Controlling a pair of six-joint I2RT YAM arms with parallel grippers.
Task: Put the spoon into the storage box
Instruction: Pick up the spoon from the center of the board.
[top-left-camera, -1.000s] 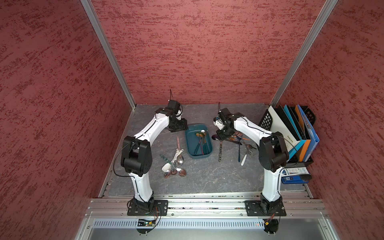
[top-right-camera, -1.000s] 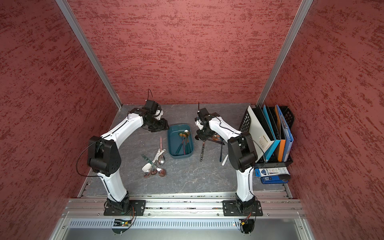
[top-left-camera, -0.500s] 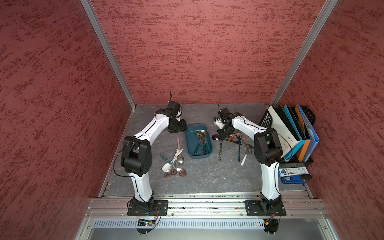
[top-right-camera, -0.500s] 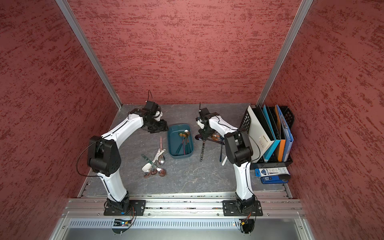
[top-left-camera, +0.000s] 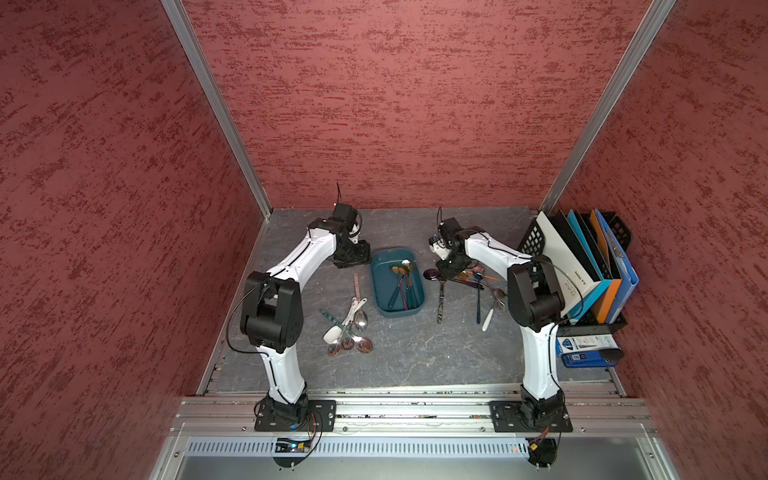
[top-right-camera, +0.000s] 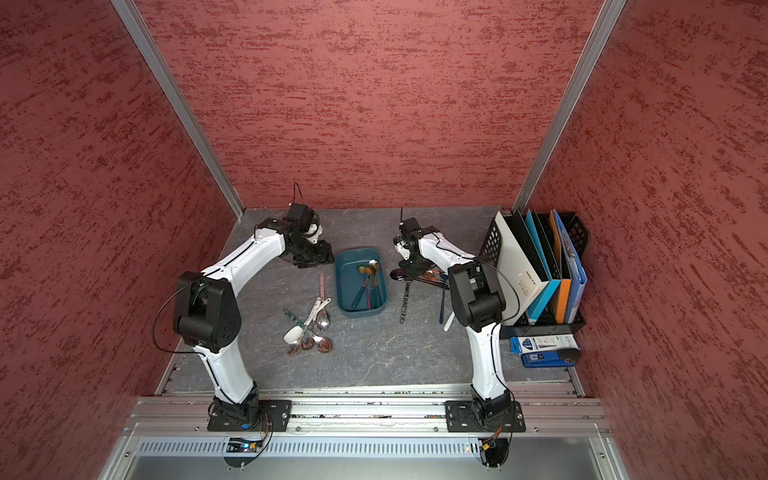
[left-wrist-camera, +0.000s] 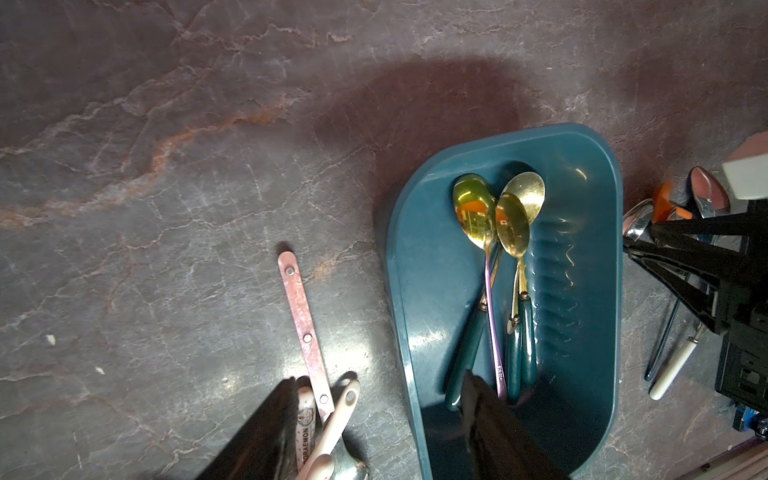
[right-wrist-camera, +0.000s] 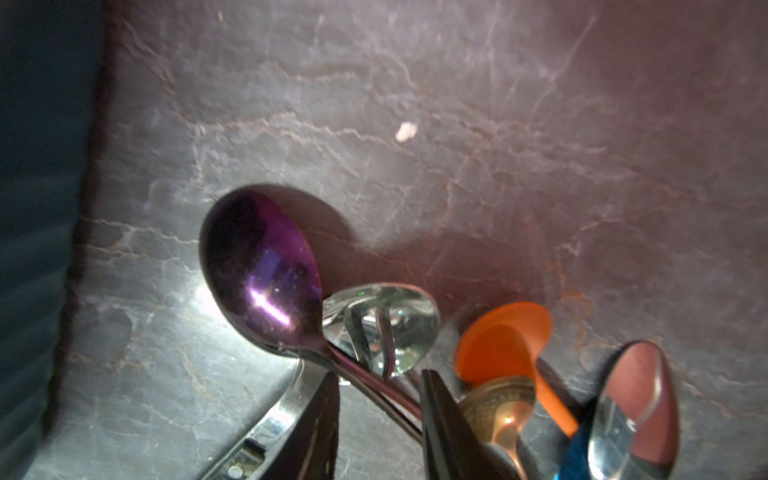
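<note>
The storage box (top-left-camera: 392, 254) (top-right-camera: 357, 252) (left-wrist-camera: 582, 291) is a dark teal tray in mid-table, holding several gold spoons with teal handles (left-wrist-camera: 478, 216). To its right lies a purple spoon (right-wrist-camera: 262, 270) (top-left-camera: 432, 274) (top-right-camera: 397, 274) on top of other spoons. My right gripper (right-wrist-camera: 378, 378) (top-left-camera: 446, 266) is low over it. Its jaws stand either side of the purple handle, open with a gap. My left gripper (left-wrist-camera: 378, 378) (top-left-camera: 353, 257) (top-right-camera: 313, 257) hangs open by the box's far left corner, holding nothing.
A loose pile of spoons (top-left-camera: 349, 328) lies left of the box. More spoons (top-left-camera: 478, 286) and a dark patterned handle (top-left-camera: 440, 299) lie on its right. A black mesh file rack (top-left-camera: 582, 266) with folders and a blue packet (top-left-camera: 586, 349) line the right edge.
The right arm's elbow has swung slightly to the left and its jaws have narrowed a little around the purple handle. The left arm has held still.
</note>
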